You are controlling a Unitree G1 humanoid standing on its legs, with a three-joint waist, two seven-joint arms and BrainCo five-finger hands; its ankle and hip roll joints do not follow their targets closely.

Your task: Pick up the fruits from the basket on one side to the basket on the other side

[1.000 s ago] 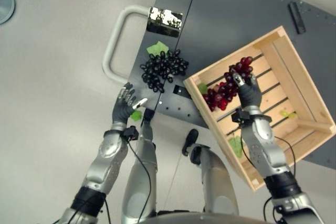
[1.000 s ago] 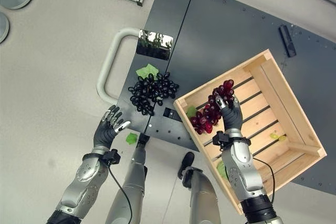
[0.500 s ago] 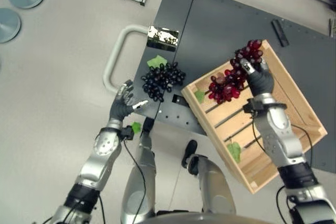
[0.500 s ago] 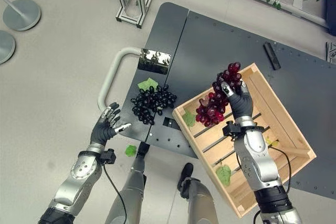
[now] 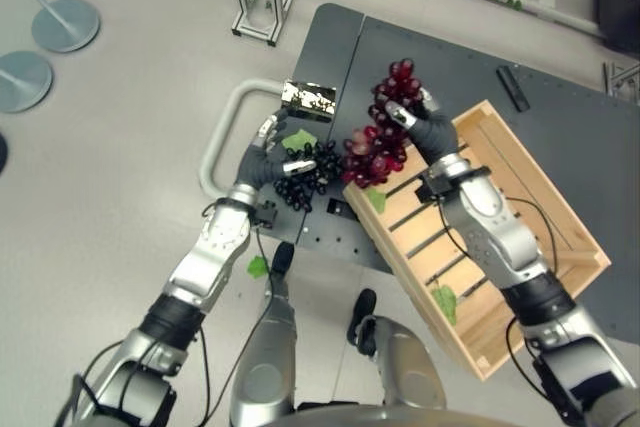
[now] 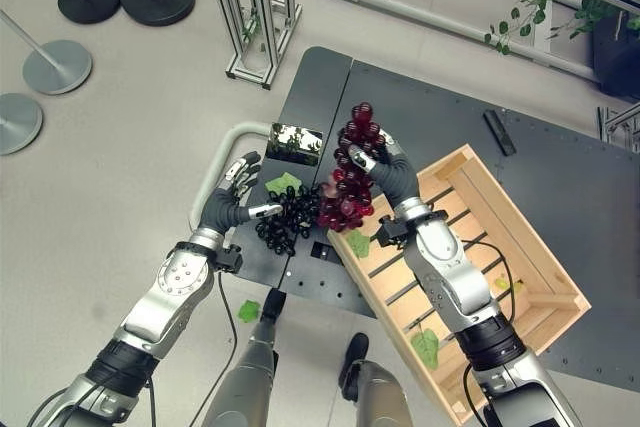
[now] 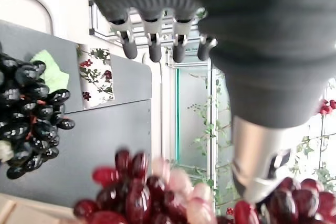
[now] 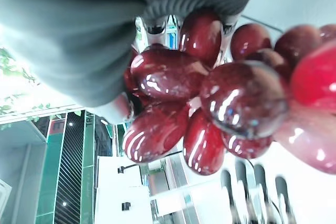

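My right hand (image 5: 428, 131) is shut on a bunch of red grapes (image 5: 378, 134), held in the air above the left corner of the wooden crate (image 5: 545, 217). The red grapes (image 8: 210, 98) hang close against the palm in the right wrist view. A bunch of black grapes (image 5: 308, 169) with a green leaf lies on the dark platform (image 5: 440, 67). Beside them, my left hand (image 5: 263, 158) hovers open, fingers (image 7: 153, 45) straight, just left of the black grapes (image 7: 29, 108). Red grapes (image 7: 152, 192) show near it too.
The crate holds a few green leaves (image 5: 445, 299). A grey loop handle (image 5: 222, 127) and a shiny plate (image 5: 308, 100) sit at the platform's left edge. A leaf (image 5: 258, 266) lies on the floor. Metal stands (image 6: 258, 7) and round bases (image 6: 55, 65) are at the back left.
My right hand has carried the red grapes up and to the left, out of the crate toward the black grapes. My left hand has risen to the black grapes. The camera has shifted.
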